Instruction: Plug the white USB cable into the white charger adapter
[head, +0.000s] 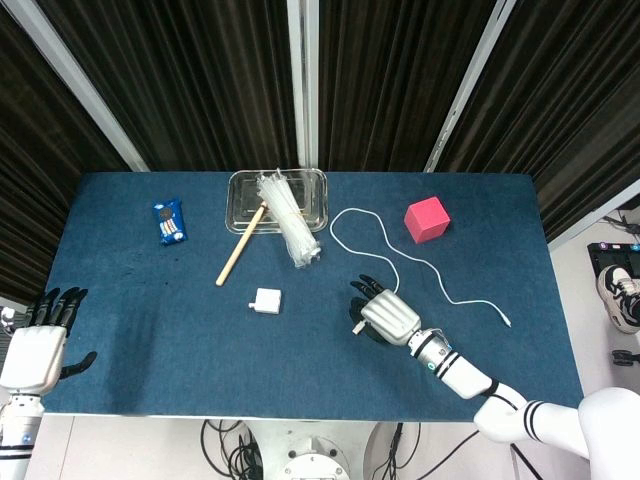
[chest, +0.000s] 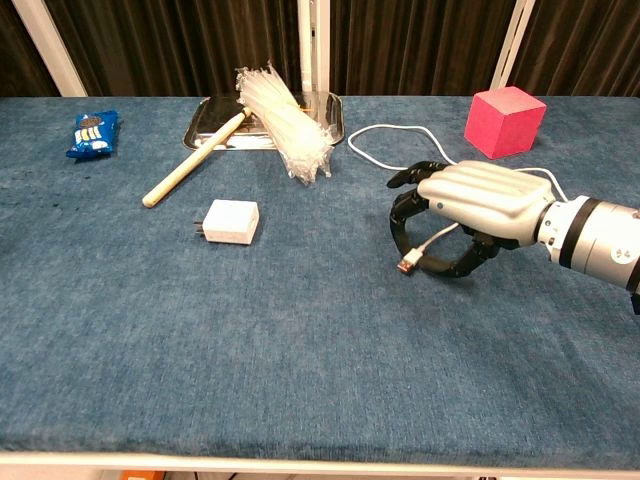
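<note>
Counter (head: 150, 320) covered in blue napped fabric. Back centre: shallow clear tray (head: 240, 190) holding a bundle of clear plastic strips (head: 288, 220) that spills over the front rim; a round wooden stick (head: 241, 246) leans from the tray onto the cloth. Back left: small blue snack packet (head: 170, 221). Back right: pink cube (head: 427, 219), matte, sharp-edged. White charger adapter (chest: 231, 221), a rounded square block, lies flat near centre with prongs pointing left, well apart from either hand; open cloth lies between it and the plug. White USB cable (head: 362, 228) loops from near the tray, runs under the right hand (chest: 478, 202), and a second stretch trails right to a small end connector (head: 508, 322). Right hand's dark fingers (chest: 404, 214) are curled over the cable near its USB plug (chest: 408, 265), thumb underneath, pinching the cord; the plug sticks out left of the fingers, just above the cloth. Left hand (head: 35, 352) hangs off the counter's left front edge, fingers spread, holding nothing.
</note>
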